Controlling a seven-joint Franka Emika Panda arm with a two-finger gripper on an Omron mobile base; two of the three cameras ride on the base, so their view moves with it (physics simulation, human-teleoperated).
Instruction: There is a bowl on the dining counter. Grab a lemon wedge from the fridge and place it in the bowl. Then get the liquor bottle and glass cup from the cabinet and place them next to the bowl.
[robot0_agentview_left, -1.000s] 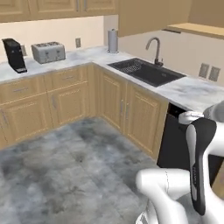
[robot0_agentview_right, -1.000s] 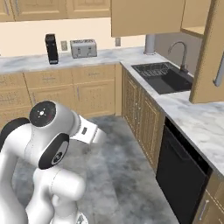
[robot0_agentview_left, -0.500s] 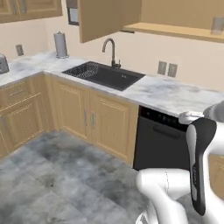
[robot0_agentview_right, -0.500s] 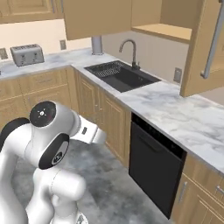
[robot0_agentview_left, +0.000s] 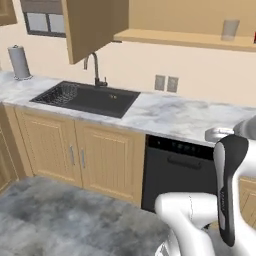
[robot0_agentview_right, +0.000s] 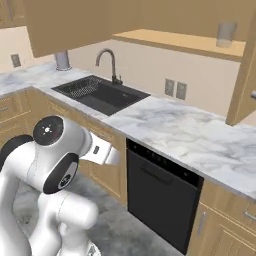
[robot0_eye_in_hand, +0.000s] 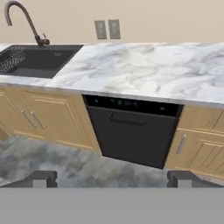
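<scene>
The cabinet (robot0_agentview_left: 186, 39) hangs open above the marble counter, its wooden shelf (robot0_agentview_right: 180, 43) bare except for the liquor bottle and the glass cup (robot0_agentview_left: 230, 29), a small clear tumbler standing upright near the shelf's right end (robot0_agentview_right: 226, 34). My gripper (robot0_eye_in_hand: 111, 179) is open with nothing between its fingertips (robot0_eye_in_hand: 41, 178). It is held low, well below the shelf, and looks at the dishwasher front. The bowl, the dining counter, the fridge and the lemon wedge are out of view.
A marble counter (robot0_agentview_left: 175, 116) runs across with a black sink (robot0_agentview_left: 85, 97), a faucet (robot0_agentview_left: 94, 67) and a paper towel roll (robot0_agentview_left: 19, 62). A black dishwasher (robot0_eye_in_hand: 131, 133) sits under it between wood doors. An open cabinet door (robot0_agentview_left: 92, 27) juts out.
The whole picture has slid left as the base turned. The toaster corner has left the frame; the dishwasher and the open cabinet shelf with the cup have come more fully into view. Gripper unchanged.
</scene>
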